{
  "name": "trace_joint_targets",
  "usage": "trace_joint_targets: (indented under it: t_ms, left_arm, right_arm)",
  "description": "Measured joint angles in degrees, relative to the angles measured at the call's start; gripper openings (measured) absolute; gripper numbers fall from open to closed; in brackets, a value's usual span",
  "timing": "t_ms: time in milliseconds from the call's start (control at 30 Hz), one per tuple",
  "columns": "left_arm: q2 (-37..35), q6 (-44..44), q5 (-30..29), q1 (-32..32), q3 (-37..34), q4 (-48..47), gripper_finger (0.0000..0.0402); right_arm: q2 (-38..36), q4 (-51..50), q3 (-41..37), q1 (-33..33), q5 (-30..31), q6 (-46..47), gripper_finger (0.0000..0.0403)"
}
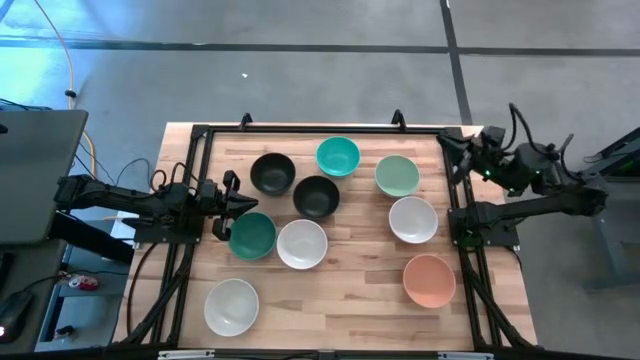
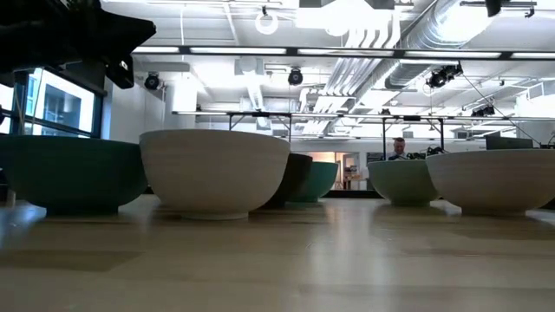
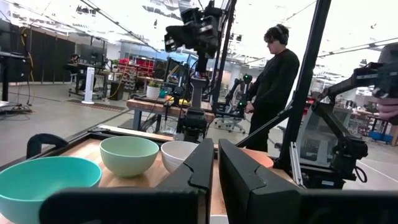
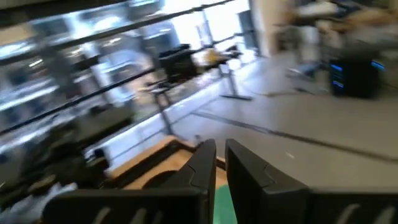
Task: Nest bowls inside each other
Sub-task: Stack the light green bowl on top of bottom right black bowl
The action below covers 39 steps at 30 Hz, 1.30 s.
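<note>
Butcher-block table (image 1: 350,290), nine bowls unnested; workshop, person (image 3: 273,87) behind; both hands clenched, empty.

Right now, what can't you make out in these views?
- Low view: the two black bowls barely show; the middle white bowl hides them.
- Low view: the salmon pink bowl and the near white bowl do not show.
- Right wrist view: motion blur; the bowl past the right tool cannot be identified.
- Left wrist view: the dark green bowl is hidden under the left tool.

Grey concrete floor (image 1: 300,70), ceiling ducts (image 2: 408,52)
</note>
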Motion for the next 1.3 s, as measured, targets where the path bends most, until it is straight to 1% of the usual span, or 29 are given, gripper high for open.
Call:
trace_joint_targets:
  t_ms: [67, 133, 233, 300, 400, 433, 467, 567, 633, 700, 733, 833, 900, 967, 1067, 1200, 1300]
  left_arm:
    - [0.0, 0.0, 0.0, 0.0, 0.0, 0.0, 0.0015]
    - [0.0, 0.0, 0.0, 0.0, 0.0, 0.0, 0.0015]
    - [0.0, 0.0, 0.0, 0.02, 0.0, 0.0, 0.0015]
    - [0.0, 0.0, 0.0, 0.0, 0.0, 0.0, 0.0015]
    - [0.0, -0.22, 0.0, 0.0, 0.0, 0.02, 0.0015]
    - [0.0, -0.75, 0.0, 0.0, 0.0, 0.02, 0.0015]
    - [0.0, -1.34, -0.03, 0.0, 0.0, 0.02, 0.0015]
    - [0.0, -2.01, -0.07, 0.0, 0.0, 0.02, 0.0015]
    - [0.0, -2.15, -0.07, 0.0, 0.0, 0.02, 0.0015]
    - [0.0, -2.6, -0.07, 0.0, 0.0, 0.02, 0.0015]
    - [0.0, -3.05, -0.07, 0.0, 0.0, 0.02, 0.0015]
    - [0.0, -3.63, -0.03, 0.0, 0.0, 0.02, 0.0015]
    - [0.0, -3.59, 0.15, 0.0, 0.0, 0.02, 0.0015]
    - [0.0, -3.55, 0.15, 0.0, 0.0, 0.02, 0.0015]
    - [0.0, -3.5, 0.0, 0.02, 0.0, 0.02, 0.0015]
    - [0.0, -3.46, -1.54, 0.0, 0.0, 0.02, 0.0015]
    - [0.0, -3.45, -2.68, 0.0, 0.0, -0.23, 0.0015]
  right_arm:
    - [0.0, 0.49, 0.0, 0.0, -3.83, -3.16, 0.003]
    - [0.0, -0.97, 0.0, 0.0, -5.51, -5.1, 0.003]
    - [0.0, -5.98, -0.02, 0.0, -4.16, -5.15, 0.003]
    - [0.01, -7.61, -0.11, -0.02, -4.17, -5.23, 0.003]
    - [0.46, -6.24, -0.11, -0.02, -6.66, -5.05, 0.003]
    - [0.61, -5.45, -0.11, 0.02, -6.68, -4.96, 0.003]
    - [0.66, -4.41, -0.11, -0.02, -6.41, -5.24, 0.003]
    - [0.5, -3.17, -0.11, -0.04, -2.83, -6.06, 0.003]
    - [0.44, -3.32, -0.11, -0.04, -0.57, -3.04, 0.003]
    - [0.5, -5.53, -0.11, -0.04, 2.81, 1.49, 0.003]
    - [0.5, -8.14, 0.02, -0.04, 4.31, 5.13, 0.003]
    - [0.48, -18.43, 1.15, -0.08, 7.29, 20.21, 0.003]
    - [0.42, -23.37, 1.46, -0.09, 7.85, 28.73, 0.003]
    - [0.46, -25.91, 1.51, -0.11, 7.86, 34.43, 0.003]
    - [0.62, -26.66, 1.58, -0.51, 7.9, 38.21, 0.003]
    - [0.98, -27.25, 1.6, -1.88, 7.29, 38.58, 0.003]
    - [1.01, -29.91, 1.6, -3.76, 5.38, 39.13, 0.0035]
